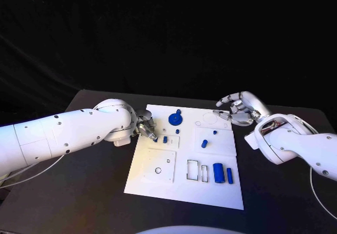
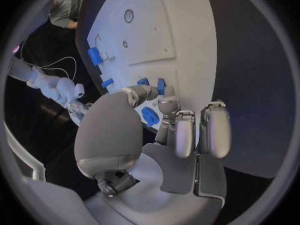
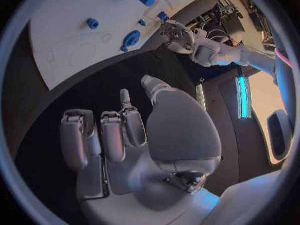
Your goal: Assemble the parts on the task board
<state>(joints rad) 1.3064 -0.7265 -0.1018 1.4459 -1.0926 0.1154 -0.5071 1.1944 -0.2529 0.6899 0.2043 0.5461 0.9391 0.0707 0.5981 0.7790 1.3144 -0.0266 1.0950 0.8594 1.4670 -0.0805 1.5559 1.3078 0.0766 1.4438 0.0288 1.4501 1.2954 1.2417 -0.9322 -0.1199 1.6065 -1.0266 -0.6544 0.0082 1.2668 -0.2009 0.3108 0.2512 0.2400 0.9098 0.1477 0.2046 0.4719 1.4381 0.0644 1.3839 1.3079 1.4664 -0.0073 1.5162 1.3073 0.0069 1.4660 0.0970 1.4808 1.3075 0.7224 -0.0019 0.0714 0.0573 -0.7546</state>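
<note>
White task board (image 1: 184, 187) lies mid-tabletop (image 1: 91, 195). Left robot hand (image 1: 145, 127) sits at the board's left edge, fingertips (image 2: 160, 87) down on a small blue part (image 1: 165, 139) in a recess — can't tell if it's actually pinched. Right robot hand (image 1: 238, 109) hovers off the board's far right corner, fingers apart, holding nothing. Blue round knob part (image 1: 176, 118) near far edge; blue peg (image 1: 204, 143) mid-board; two blue cylinders (image 1: 223, 173) near the right edge.
</note>
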